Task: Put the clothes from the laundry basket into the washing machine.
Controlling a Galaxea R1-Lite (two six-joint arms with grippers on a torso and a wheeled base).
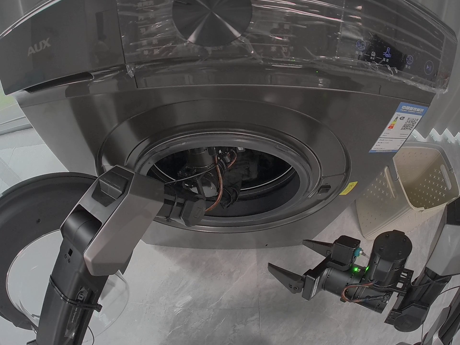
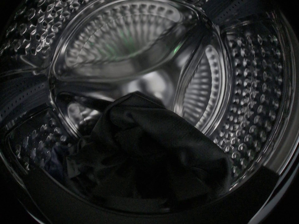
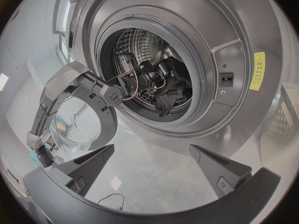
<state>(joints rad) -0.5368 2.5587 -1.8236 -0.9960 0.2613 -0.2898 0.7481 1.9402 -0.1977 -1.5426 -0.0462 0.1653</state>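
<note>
Reaching through the round opening of the grey front-loading washing machine (image 1: pixel 287 116), the left arm (image 1: pixel 120 207) has its wrist inside the perforated steel drum (image 2: pixel 255 78). The left gripper (image 3: pixel 157 77) sits deep in there beside the clothing, and I cannot tell whether its jaws are open or closed. A crumpled heap of black clothes (image 2: pixel 149 147) lies on the bottom of the drum, piled toward the front rim, with one fold rising up against the back wall. The machine's round glass door (image 1: pixel 28 226) stands swung open on the robot's left. The right gripper (image 1: pixel 287 255) hangs low over the pale grey tiled floor (image 1: pixel 215 293) in front of the machine, apart from it, its jaws spread wide and holding nothing. A cream perforated plastic laundry basket (image 1: pixel 421 183) stands on the floor just beside the machine on the robot's right; its inside cannot be seen well enough to tell what it holds.
</note>
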